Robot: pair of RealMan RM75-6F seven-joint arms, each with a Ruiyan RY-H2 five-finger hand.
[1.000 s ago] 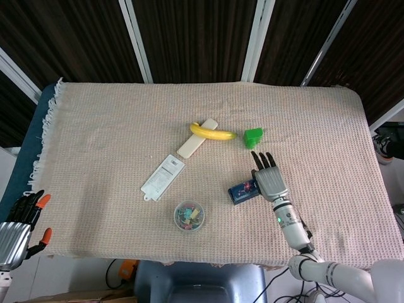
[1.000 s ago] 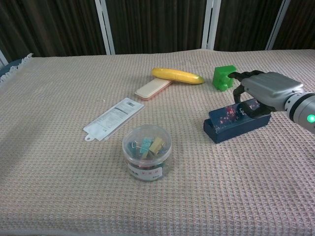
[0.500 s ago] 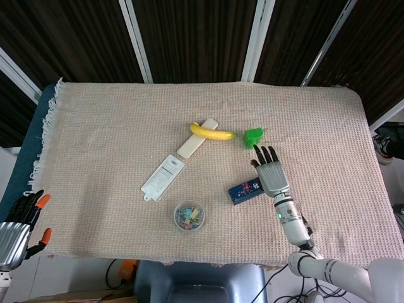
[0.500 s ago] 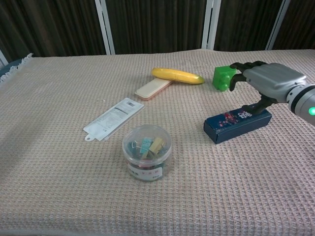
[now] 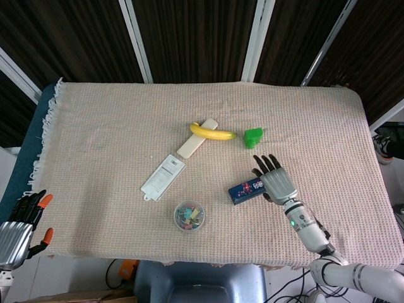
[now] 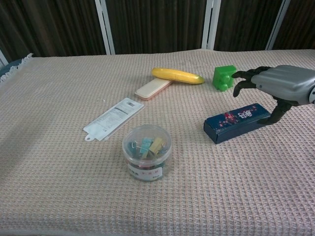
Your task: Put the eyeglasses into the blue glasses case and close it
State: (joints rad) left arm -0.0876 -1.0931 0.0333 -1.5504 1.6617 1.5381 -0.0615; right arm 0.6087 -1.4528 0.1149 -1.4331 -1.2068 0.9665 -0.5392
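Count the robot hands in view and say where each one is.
2. The right hand hovers open just past the right end of the closed blue glasses case. The left hand sits off the table's near-left corner, seen only in the head view.

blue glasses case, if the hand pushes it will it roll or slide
The blue glasses case looks boxy and flat-sided, so it would probably slide on the woven cloth, not roll. It lies closed and looks rigid, so it likely won't flex. A push at one end may pivot it.

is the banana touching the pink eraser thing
Touching: in the chest view the banana lies across the far end of the pink eraser, with no gap visible.
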